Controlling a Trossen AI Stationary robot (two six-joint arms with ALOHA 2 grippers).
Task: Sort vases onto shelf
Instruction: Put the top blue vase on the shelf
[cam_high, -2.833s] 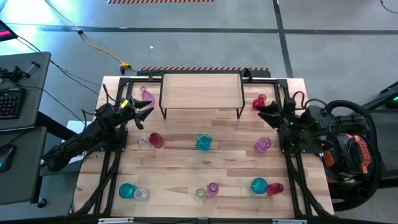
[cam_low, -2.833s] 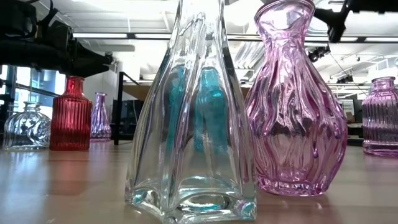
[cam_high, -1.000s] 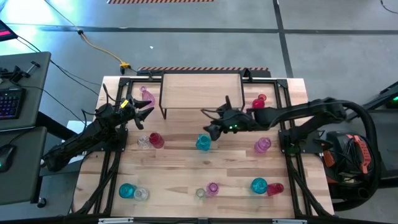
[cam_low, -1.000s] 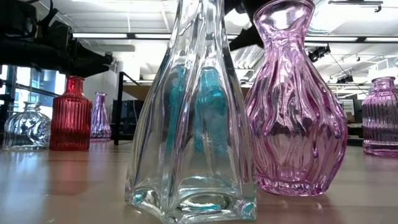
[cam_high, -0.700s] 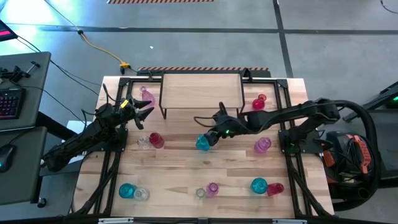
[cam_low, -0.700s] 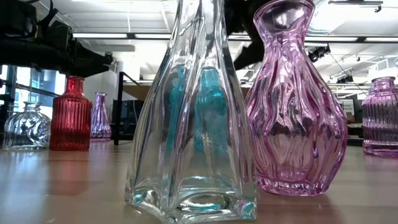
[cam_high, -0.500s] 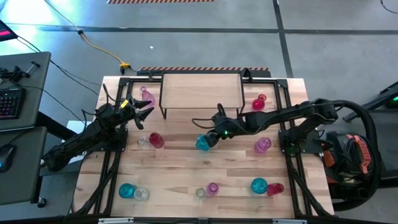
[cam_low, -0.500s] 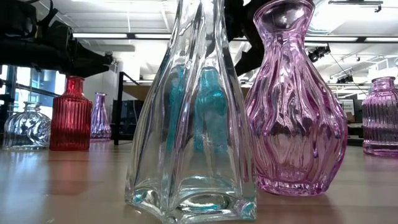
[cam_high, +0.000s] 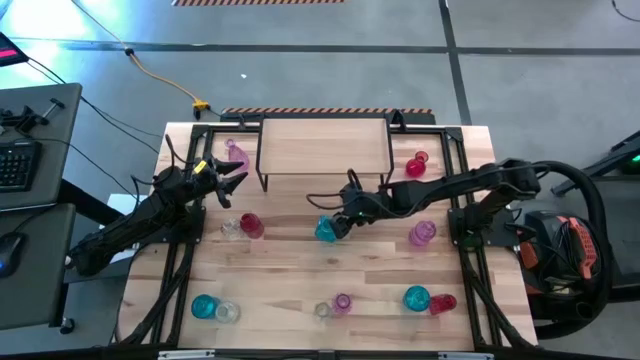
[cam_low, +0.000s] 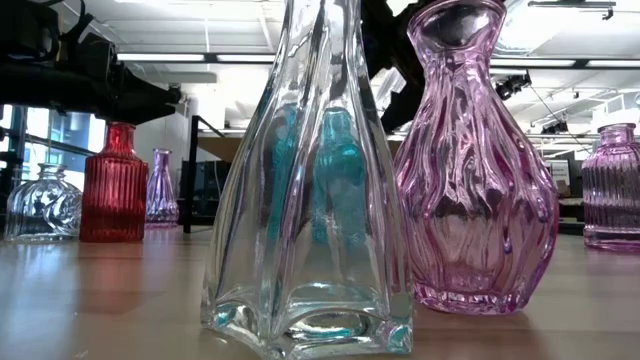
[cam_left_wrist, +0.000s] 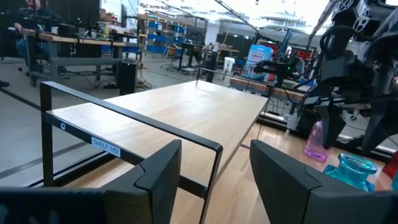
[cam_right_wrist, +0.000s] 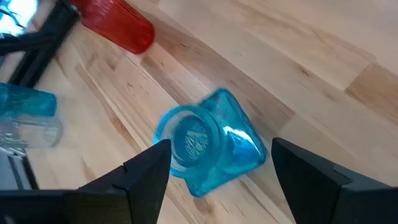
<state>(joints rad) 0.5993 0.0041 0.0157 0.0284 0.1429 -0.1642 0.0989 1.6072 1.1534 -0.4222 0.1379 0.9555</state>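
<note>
A teal blue vase (cam_high: 326, 229) (cam_right_wrist: 208, 143) stands upright on its square base at the table's middle, in front of the shelf (cam_high: 325, 150). My right gripper (cam_high: 337, 218) (cam_right_wrist: 221, 148) hangs open just above it, slanting down from the right. One finger stands on each side of the vase's mouth, touching nothing. My left gripper (cam_high: 235, 178) (cam_left_wrist: 217, 158) waits open and level at the table's far left, beside the shelf's left end (cam_left_wrist: 174, 109). The shelf top is bare.
Other vases stand around the table: red (cam_high: 250, 224) and clear (cam_high: 230, 228) at the left, pink (cam_high: 237, 152) by the shelf's left leg, red (cam_high: 417, 163) and pink (cam_high: 422, 233) at the right, several along the near edge (cam_high: 342, 302). A black frame borders the table.
My right gripper has come down and a little toward the table's left, tipping further downward, until its open fingers stand over the teal blue vase. The vase has not moved.
</note>
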